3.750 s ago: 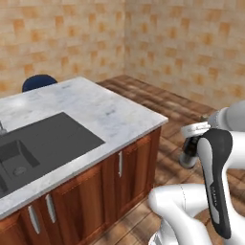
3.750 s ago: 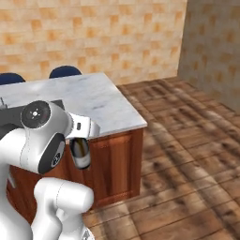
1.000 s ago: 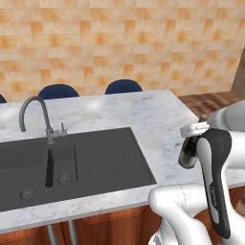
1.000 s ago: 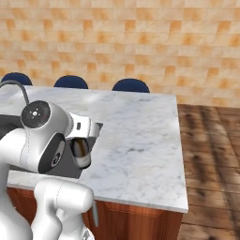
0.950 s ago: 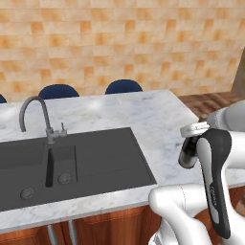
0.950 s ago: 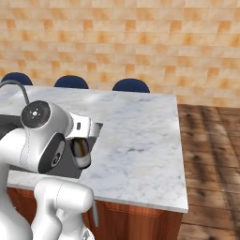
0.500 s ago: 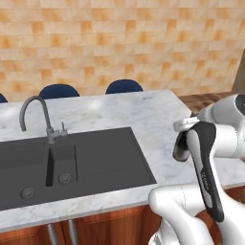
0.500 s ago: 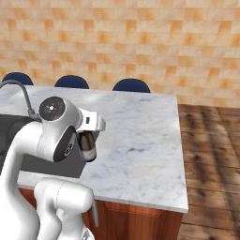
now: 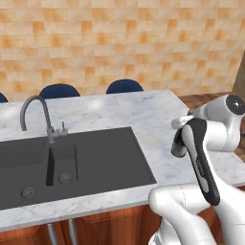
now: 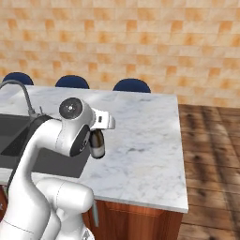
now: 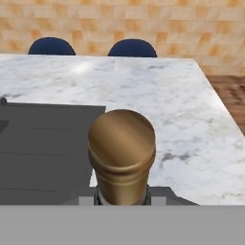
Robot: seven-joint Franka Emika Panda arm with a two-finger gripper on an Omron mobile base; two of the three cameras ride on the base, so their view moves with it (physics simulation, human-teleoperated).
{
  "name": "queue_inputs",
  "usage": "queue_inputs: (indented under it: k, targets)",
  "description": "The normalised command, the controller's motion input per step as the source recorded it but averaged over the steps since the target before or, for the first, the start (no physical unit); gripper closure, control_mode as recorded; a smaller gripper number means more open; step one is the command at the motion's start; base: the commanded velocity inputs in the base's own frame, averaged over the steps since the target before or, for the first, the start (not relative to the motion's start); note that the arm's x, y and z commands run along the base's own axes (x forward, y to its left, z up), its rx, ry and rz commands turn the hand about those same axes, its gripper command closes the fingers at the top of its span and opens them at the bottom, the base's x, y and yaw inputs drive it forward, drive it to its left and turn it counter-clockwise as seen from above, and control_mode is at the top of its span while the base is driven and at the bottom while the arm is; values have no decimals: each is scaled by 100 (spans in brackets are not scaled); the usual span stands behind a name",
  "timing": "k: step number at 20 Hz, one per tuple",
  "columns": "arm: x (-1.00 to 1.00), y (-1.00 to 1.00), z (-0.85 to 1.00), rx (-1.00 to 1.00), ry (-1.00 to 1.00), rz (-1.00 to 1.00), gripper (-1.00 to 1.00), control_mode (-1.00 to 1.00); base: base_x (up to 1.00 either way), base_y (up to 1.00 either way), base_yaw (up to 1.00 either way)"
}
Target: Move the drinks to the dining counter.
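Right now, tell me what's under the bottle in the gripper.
Under the dark bottle lies the dining counter, its bare marble right of the black sink. The bottle's base is hidden.

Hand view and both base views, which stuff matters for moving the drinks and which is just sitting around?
Part of the job:
- dark bottle, bronze cap, held in the claw
- dining counter

Just there:
- black sink
- metal tap
- blue chairs

Even, bright rendered light with no hard shadows. A soft white sheen lies on the marble surface [image 9: 119,112] behind the sink [image 9: 72,162]. The bottle cap [image 11: 122,148] carries a dull highlight. Textures look coarse and slightly soft throughout.
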Motion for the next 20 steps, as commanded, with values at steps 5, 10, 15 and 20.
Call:
queue_inputs:
  k: [5, 10, 15, 20]
  targets:
    - [53, -1, -41, -5, 0, 0, 100, -100, 0, 0, 0]
    - [51, -11, -39, -4, 0, 0, 100, -100, 0, 0, 0]
    - [42, -21, -25, 0, 1, 0, 100, -100, 0, 0, 0]
    - [41, -23, -24, 0, 3, 0, 100, -100, 0, 0, 0]
